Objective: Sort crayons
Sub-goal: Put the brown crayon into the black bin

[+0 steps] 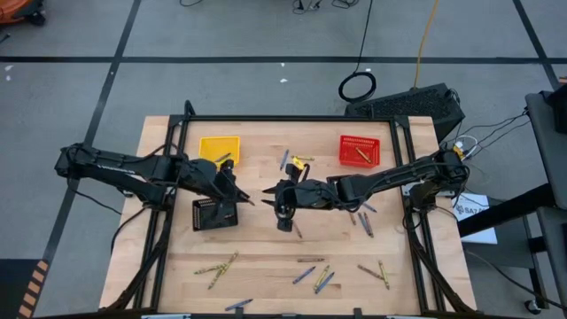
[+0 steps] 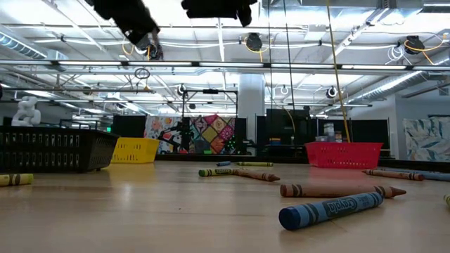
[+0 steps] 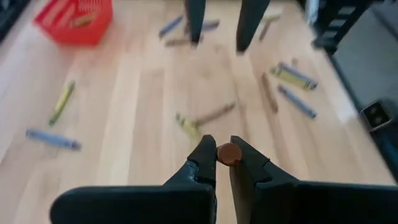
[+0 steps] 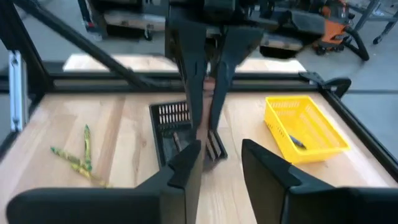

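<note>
My left gripper (image 3: 222, 152) hangs above the table's middle, just right of the black basket (image 1: 215, 213), shut on a brown crayon (image 3: 229, 154). Facing it from the right, my right gripper (image 4: 221, 163) stands open with nothing between its fingers. In the right wrist view the left gripper's fingers (image 4: 189, 68) stand over the black basket (image 4: 180, 127). Other crayons (image 1: 217, 264) lie loose on the wooden table (image 1: 266, 244). A yellow basket (image 1: 219, 149) and a red basket (image 1: 359, 151) stand at the far side. My left gripper pinches the brown crayon between its two fingertips. The crayon's round end (image 3: 229, 154) faces back toward the wrist. The fingers slant down toward the table's right side. The crayon is lifted clear of the table.
Several crayons lie near the front edge (image 1: 319, 277) and at the front right (image 1: 376, 272), and more lie between the baskets (image 1: 299, 161). The red basket holds a crayon (image 1: 361, 156), and the yellow basket (image 4: 305, 127) holds one too. A black frame (image 1: 292, 118) borders the table.
</note>
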Available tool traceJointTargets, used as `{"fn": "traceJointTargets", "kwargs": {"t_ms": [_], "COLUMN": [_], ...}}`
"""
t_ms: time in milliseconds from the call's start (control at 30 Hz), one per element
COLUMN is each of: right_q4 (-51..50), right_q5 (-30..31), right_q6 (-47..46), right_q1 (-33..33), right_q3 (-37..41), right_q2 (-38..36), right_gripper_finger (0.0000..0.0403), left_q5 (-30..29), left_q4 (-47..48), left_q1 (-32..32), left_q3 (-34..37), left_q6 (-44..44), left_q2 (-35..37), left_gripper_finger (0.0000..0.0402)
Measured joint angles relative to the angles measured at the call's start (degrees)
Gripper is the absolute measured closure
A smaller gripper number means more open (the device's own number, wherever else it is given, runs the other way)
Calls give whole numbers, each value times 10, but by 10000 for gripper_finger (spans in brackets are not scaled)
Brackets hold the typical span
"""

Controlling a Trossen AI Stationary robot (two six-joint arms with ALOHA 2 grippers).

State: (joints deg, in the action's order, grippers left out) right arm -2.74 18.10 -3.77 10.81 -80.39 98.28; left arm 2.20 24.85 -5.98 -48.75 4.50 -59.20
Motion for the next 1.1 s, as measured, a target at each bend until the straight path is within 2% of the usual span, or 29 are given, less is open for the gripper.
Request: {"fn": "traceJointTargets", "kwargs": {"t_ms": [267,500,600,833,1100], "right_q4": [-55,-129,-154,-193,-212], "right_q5": [3,119,150,156,150], "right_q6": [0,-1,-6,-5,9], "right_q1": [-18,-57,-80,-144,-213], "right_q3": [0,0,0,0,0], "right_q2": [0,0,0,0,0], "right_gripper_finger": [301,300,300,300,300], "left_q5": [-11,-38,-38,-37,7], "left_q4": [126,250,291,335,362], "left_q1": [0,0,0,0,0], "left_q3": [0,0,0,0,0], "left_q6": [25,27,37,73,85], "left_q2": [0,0,2,34,62], "left_gripper_finger": [388,388,388,388,388]}}
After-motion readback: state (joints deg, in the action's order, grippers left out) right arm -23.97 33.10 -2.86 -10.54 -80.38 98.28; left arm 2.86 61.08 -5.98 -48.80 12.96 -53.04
